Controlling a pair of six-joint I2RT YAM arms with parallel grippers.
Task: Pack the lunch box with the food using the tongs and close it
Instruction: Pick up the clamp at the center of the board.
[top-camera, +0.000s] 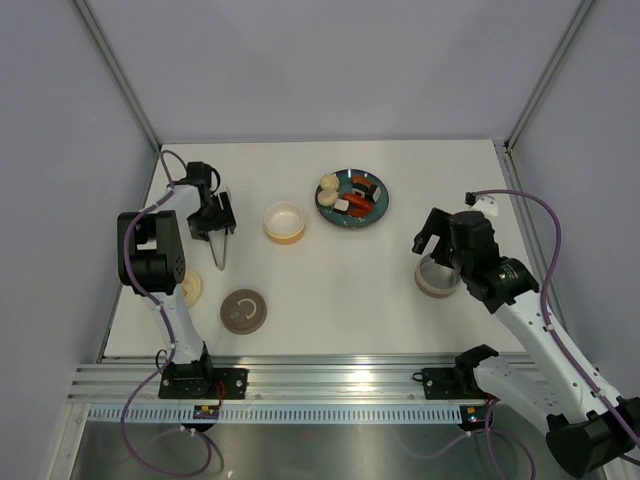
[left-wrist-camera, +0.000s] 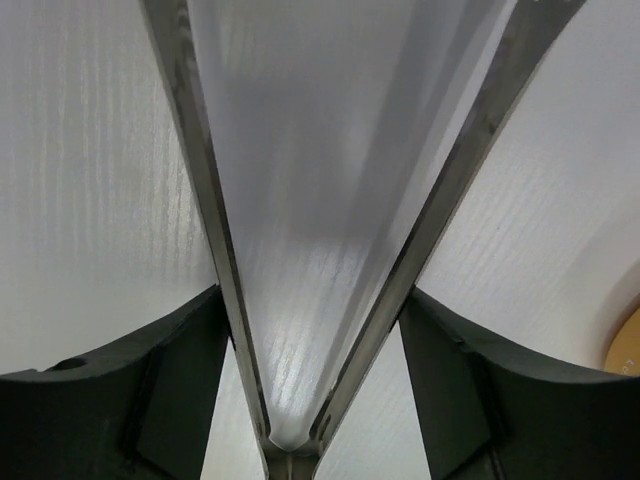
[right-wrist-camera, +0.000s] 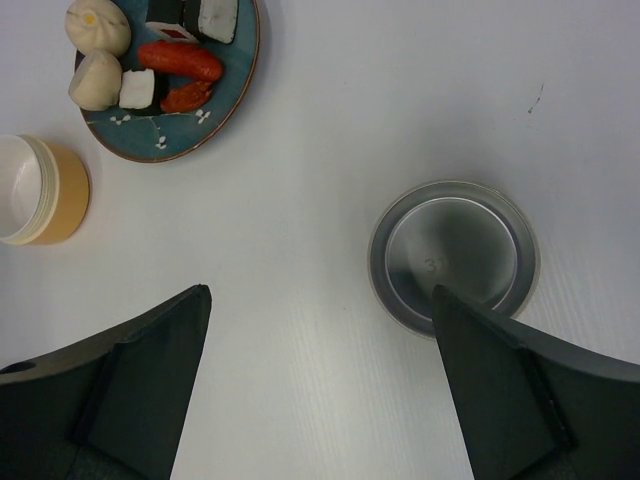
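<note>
The slim silver tongs (top-camera: 220, 250) lie on the white table at the left, tips toward the far edge. My left gripper (top-camera: 218, 228) straddles them. In the left wrist view its dark fingers (left-wrist-camera: 150, 390) press against the outside of both tong arms (left-wrist-camera: 195, 150), near the joint of the V. The food (top-camera: 350, 195), made up of buns, sausages and sushi bits, sits on the teal plate (top-camera: 352, 225) at the back centre. The cream-yellow lunch box tub (top-camera: 284, 222) stands open beside it. My right gripper (right-wrist-camera: 320, 300) hangs open and empty, one finger over a round metal bowl (right-wrist-camera: 455, 255).
A brown round lid (top-camera: 243, 310) lies near the front left, with a small cream disc (top-camera: 192, 288) next to the left arm. The right wrist view also shows the plate (right-wrist-camera: 180, 150) and the tub (right-wrist-camera: 40, 190) at its upper left. Grey walls enclose the table.
</note>
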